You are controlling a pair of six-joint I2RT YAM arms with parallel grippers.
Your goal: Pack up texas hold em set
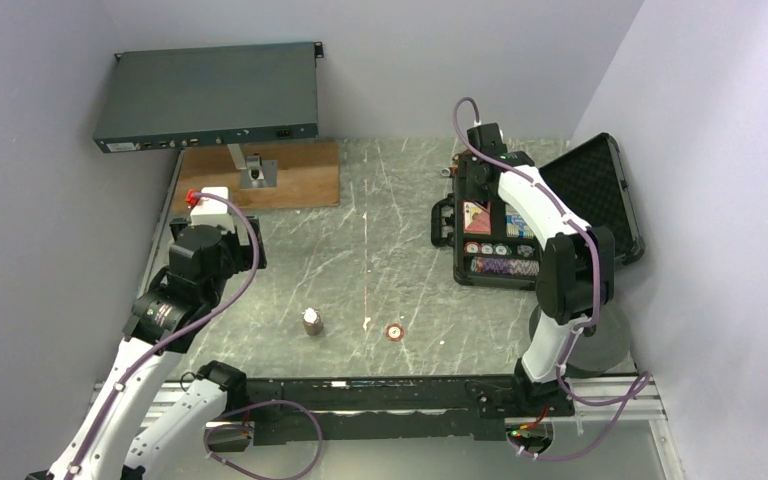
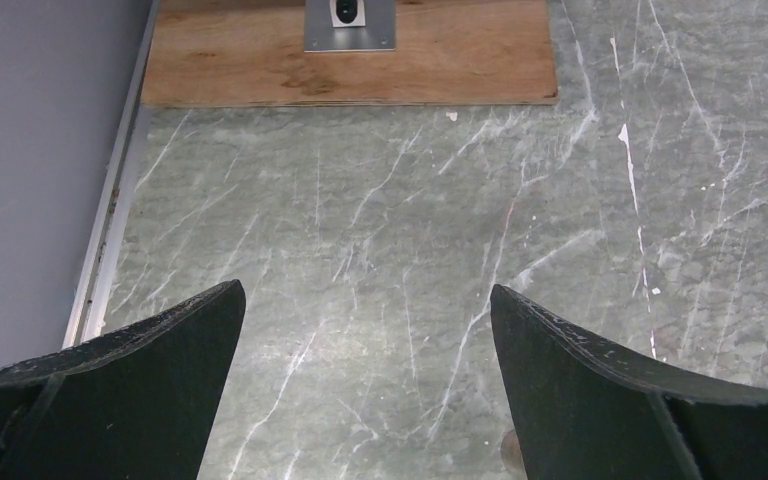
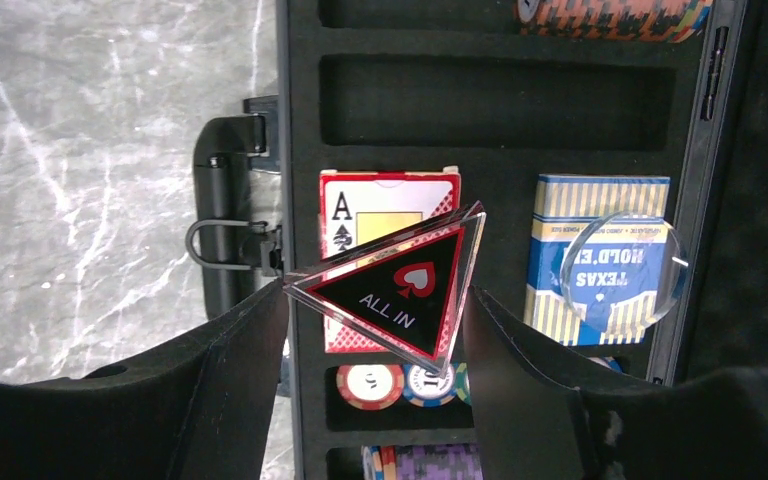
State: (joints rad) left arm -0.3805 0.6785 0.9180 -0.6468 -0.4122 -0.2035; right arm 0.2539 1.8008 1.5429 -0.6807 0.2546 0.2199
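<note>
The red-black triangle piece (image 3: 390,295) is clamped in the right pincer (image 3: 375,300), tilted above the red card deck (image 3: 380,195) inside the open black briefcase (image 1: 600,195) at the right of the tabletop (image 1: 380,220). A lone chip (image 1: 395,331) and a small stack (image 1: 311,321) rest nearer the middle, well apart from the briefcase. The left pincer (image 2: 367,295) hangs over the tabletop's left side, its jaws wide apart and holding nothing.

Table (image 2: 380,230) looked like smooth veined stone, board (image 2: 440,60) showed grained wood, rack box (image 1: 210,95) was matt grey metal, lining (image 3: 500,100) was matt black foam, triangle (image 3: 400,295) was glossy clear-edged plastic
</note>
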